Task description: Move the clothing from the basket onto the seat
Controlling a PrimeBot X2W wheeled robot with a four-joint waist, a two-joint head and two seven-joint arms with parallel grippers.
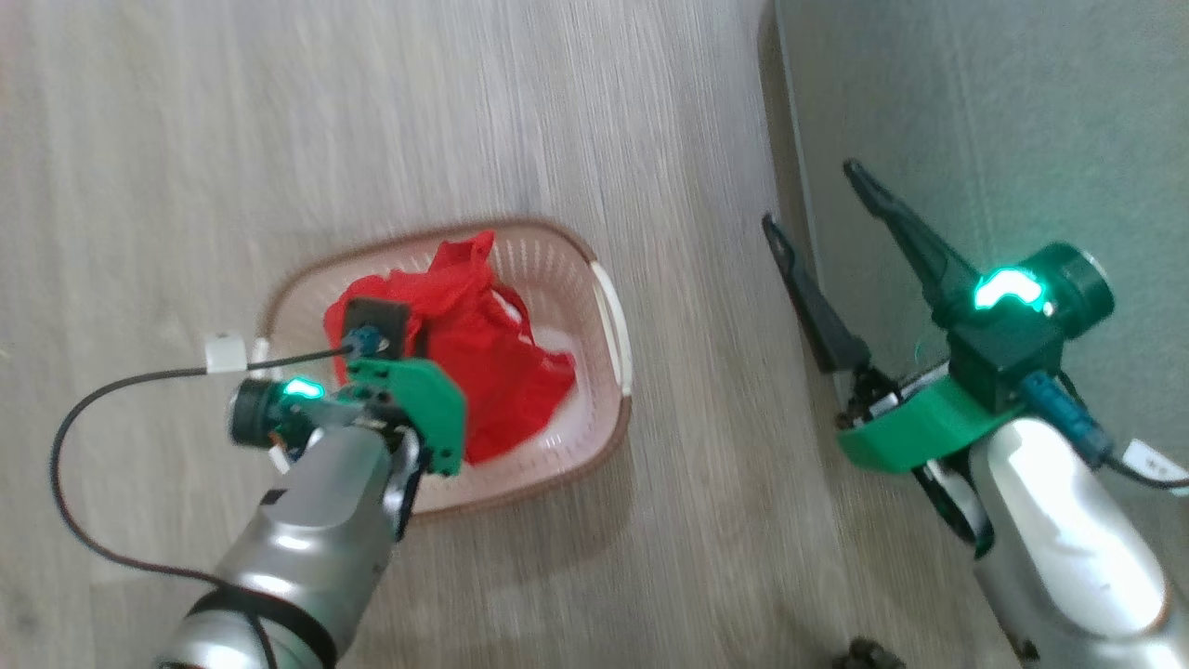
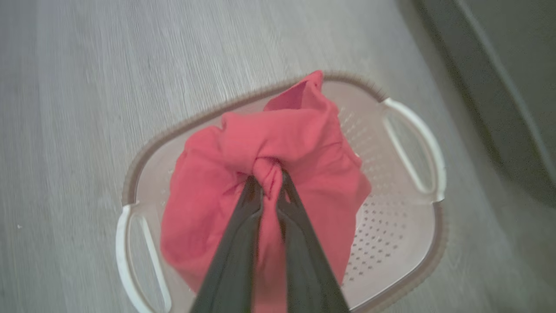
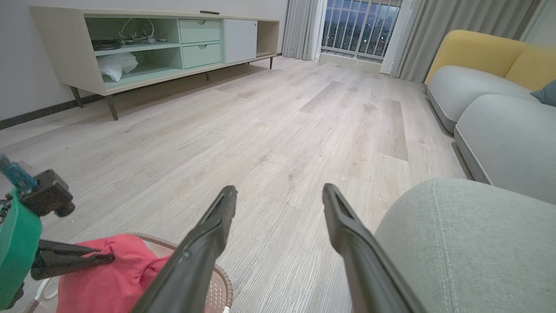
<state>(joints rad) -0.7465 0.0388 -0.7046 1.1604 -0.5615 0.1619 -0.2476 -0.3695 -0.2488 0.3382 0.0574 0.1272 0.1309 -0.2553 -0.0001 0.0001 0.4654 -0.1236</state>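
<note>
Off right, grey-green seat (image 1: 975, 111). On the floor (image 1: 186, 139), basket (image 1: 557, 237), red clothing (image 2: 304, 143) hanging into it. Looks soft, light, floppy; wants pinching at a gathered fold. Clamps left gripper (image 2: 269, 178) on just that; holds right gripper (image 3: 279, 190) wide apart, empty

Silver forearms (image 1: 307, 520) carry green wrist mounts (image 1: 915, 432), glowing teal lights (image 1: 1008, 288), black cables (image 1: 149, 376) and dark claw fingers (image 1: 817, 307).
</note>
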